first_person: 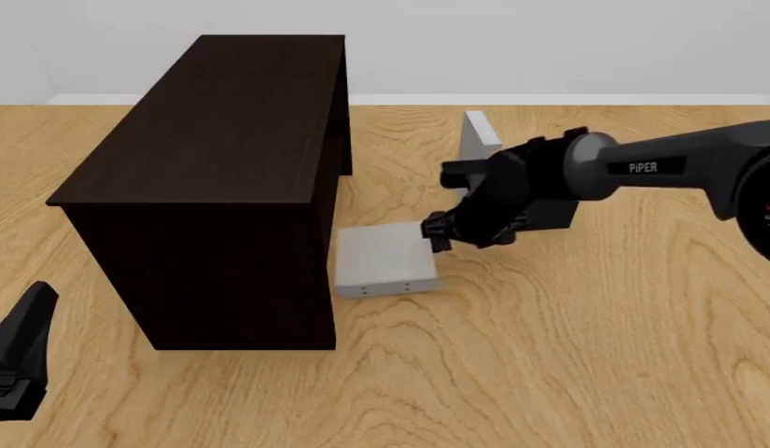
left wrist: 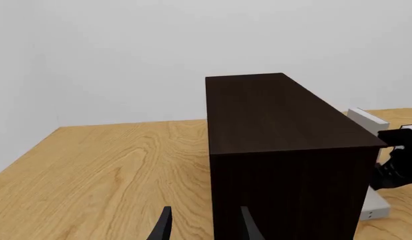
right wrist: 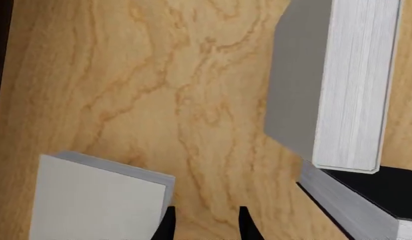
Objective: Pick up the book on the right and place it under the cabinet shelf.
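Note:
The light grey book (first_person: 380, 259) lies flat on the table, its left edge at the recessed right side of the dark brown cabinet (first_person: 217, 149). How far it reaches under I cannot tell. My right gripper (first_person: 433, 233) is open and empty, down beside the book's right edge. In the right wrist view the book (right wrist: 92, 202) sits beside my fingertips (right wrist: 167, 224), outside the gap of the gripper (right wrist: 206, 225). My left gripper (first_person: 16, 359) is open and empty, low at the near left; in its wrist view (left wrist: 204, 227) it faces the cabinet (left wrist: 285, 150).
A second light grey book (first_person: 480, 131) stands upright behind my right arm, and also shows in the right wrist view (right wrist: 339, 85). A black-covered book with white pages (right wrist: 375, 192) lies beside it, mostly hidden by the arm in the front view.

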